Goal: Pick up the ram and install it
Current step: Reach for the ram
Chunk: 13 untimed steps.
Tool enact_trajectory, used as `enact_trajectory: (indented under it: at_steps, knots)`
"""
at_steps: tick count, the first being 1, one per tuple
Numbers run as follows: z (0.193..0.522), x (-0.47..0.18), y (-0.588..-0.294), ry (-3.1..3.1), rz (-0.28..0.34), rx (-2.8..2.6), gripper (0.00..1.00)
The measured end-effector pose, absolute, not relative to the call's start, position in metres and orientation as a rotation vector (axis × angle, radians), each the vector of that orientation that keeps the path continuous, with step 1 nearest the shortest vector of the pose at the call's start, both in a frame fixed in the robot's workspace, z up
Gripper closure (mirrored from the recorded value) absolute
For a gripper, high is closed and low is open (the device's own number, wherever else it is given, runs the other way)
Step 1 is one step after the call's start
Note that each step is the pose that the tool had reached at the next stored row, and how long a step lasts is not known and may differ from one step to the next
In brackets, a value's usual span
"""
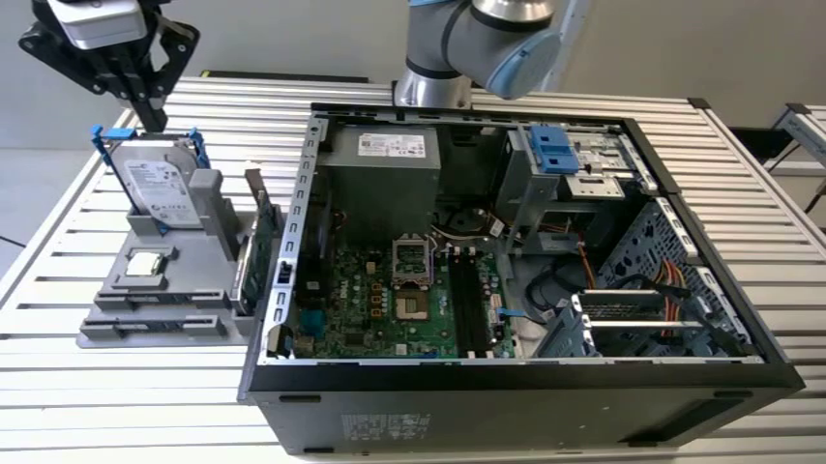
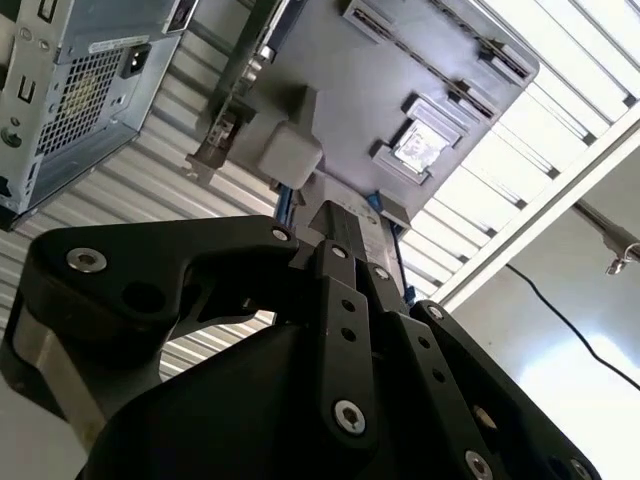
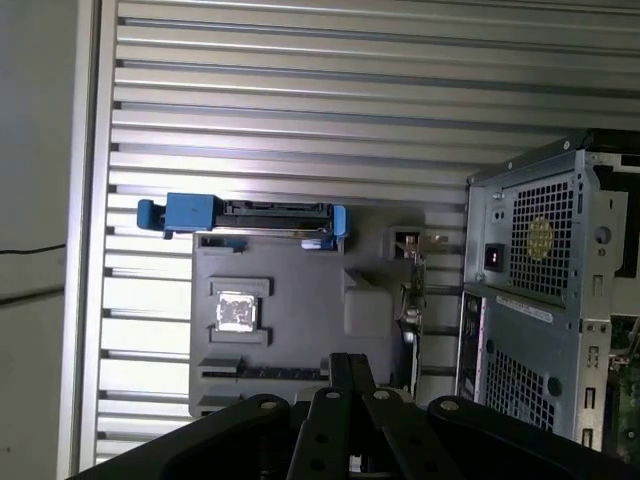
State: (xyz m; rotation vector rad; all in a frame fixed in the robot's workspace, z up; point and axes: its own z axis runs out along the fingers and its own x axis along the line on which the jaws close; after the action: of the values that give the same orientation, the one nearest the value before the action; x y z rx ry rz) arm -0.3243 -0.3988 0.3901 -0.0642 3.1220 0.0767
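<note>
Seen from the room, the gripper (image 1: 150, 114) is hanging above the far end of the grey moulded holder (image 1: 174, 290), over the silver hard drive (image 1: 162, 188) in its blue frame. Its black jaws are pressed together and carrying nothing, as both wrist views are also showing. The ram (image 1: 282, 269) appears to be standing on its long edge in a long, low slot across the near end of the holder, apart from the wider green card (image 1: 262, 232) with the metal bracket. Being a thin, stiff circuit board, it is likely weighing very little, but it is probably fragile, and bending it or pressing on its black chips is risking damage. The soundest hold is looking to be across its two flat faces near the middle of the upper edge, away from the contact edge seated below. The holder is matte plastic, the case is dark sheet metal, and the table (image 1: 116, 406) is showing bright ribbed metal slats.
</note>
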Motion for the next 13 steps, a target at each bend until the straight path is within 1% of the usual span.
enact_trajectory:
  at_steps: [13]
  knots:
    - [0.390,-0.343,-0.399,3.122,0.077,-0.064,1.00]
